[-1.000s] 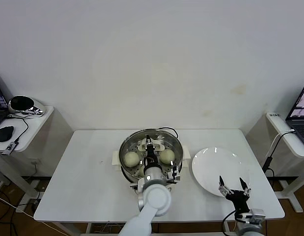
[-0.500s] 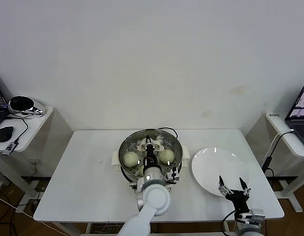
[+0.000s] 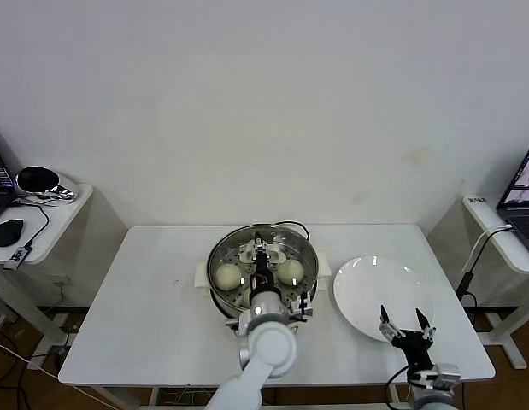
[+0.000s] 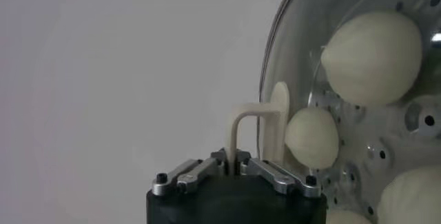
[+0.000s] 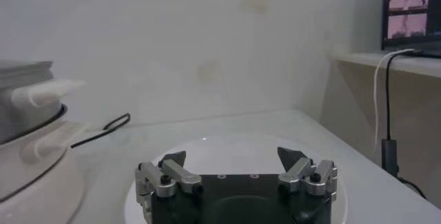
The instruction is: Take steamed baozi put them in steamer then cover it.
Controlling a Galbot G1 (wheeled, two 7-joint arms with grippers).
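Note:
The steamer (image 3: 218,289) stands mid-table with the glass cover (image 3: 238,242) lying on it. Through the glass, cream-white baozi (image 3: 227,275) (image 3: 290,271) rest on the perforated tray. Up close, four baozi (image 4: 375,56) (image 4: 311,138) (image 4: 413,194) show behind the cover (image 4: 296,53). My left gripper (image 3: 261,265) (image 4: 233,167) is over the steamer's centre, opening at the cover's cream handle (image 4: 256,123), fingers beside its thin leg. My right gripper (image 3: 407,329) (image 5: 234,160) hovers open above the near edge of the white plate, holding nothing.
A bare white plate (image 3: 375,295) (image 5: 234,144) lies right of the steamer. A black power cord (image 5: 103,127) runs behind the steamer base (image 5: 27,156). Side tables with laptops and cables flank the table (image 3: 144,325).
My left arm has shifted only slightly over the steamer; the cover stays seated. The right gripper has not moved.

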